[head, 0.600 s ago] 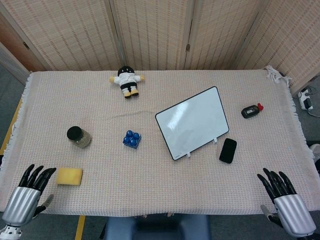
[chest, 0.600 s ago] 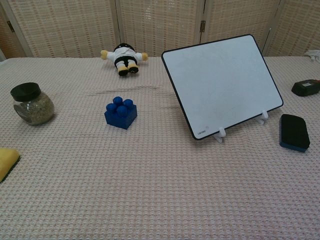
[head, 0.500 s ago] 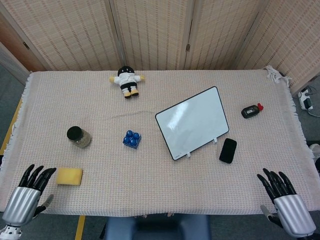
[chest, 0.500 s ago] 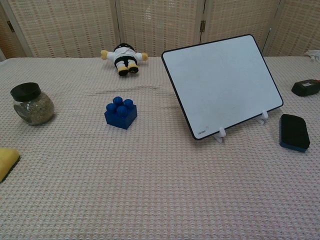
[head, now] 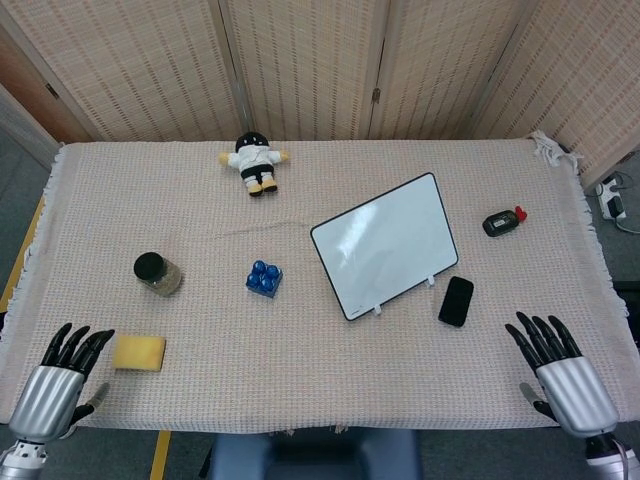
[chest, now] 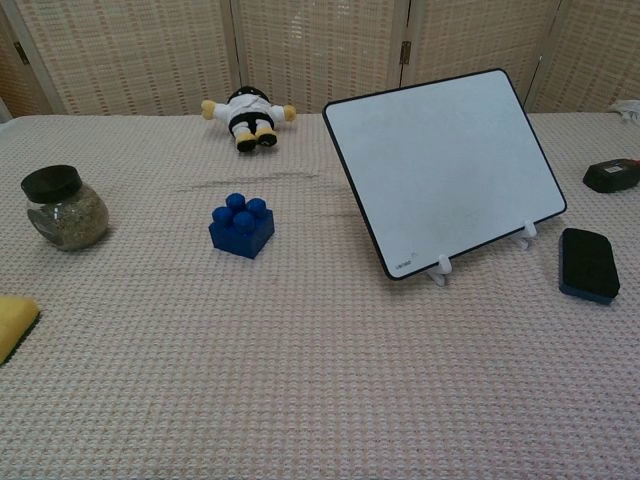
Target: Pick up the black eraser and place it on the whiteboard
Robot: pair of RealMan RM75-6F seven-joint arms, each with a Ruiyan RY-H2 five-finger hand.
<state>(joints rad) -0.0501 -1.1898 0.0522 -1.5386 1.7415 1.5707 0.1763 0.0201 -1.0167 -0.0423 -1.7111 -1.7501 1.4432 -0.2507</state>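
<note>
1. Head view: the surface is covered w/ a pale woven cloth, and folding screens stand behind it.
2. Head view: the whiteboard is propped tilted on small white feet, right of centre.
3. Head view: the black eraser lies flat on the cloth just beside the whiteboard's lower right corner, not touching it.
4. Head view: the right hand is at the near right edge of the surface, fingers spread apart, grasping nothing. It is well apart from the eraser.
5. Head view: the left hand is at the near left edge, also released w/ fingers apart, near the yellow sponge but not touching it.
6. Head view: a jar w/ black lid stands left; a blue brick lies between jar and whiteboard; a small doll lies at the far side; a dark small device w/ a red part lies far right.
7. Chest view: no hand shows here. The whiteboard leans back on its feet, the black eraser lies right of it w/ a blue underside, apart from the board.
8. Chest view: the jar holds greyish grains; the blue brick is approx. in the middle; the sponge is cut by the left edge; the doll lies behind.
</note>
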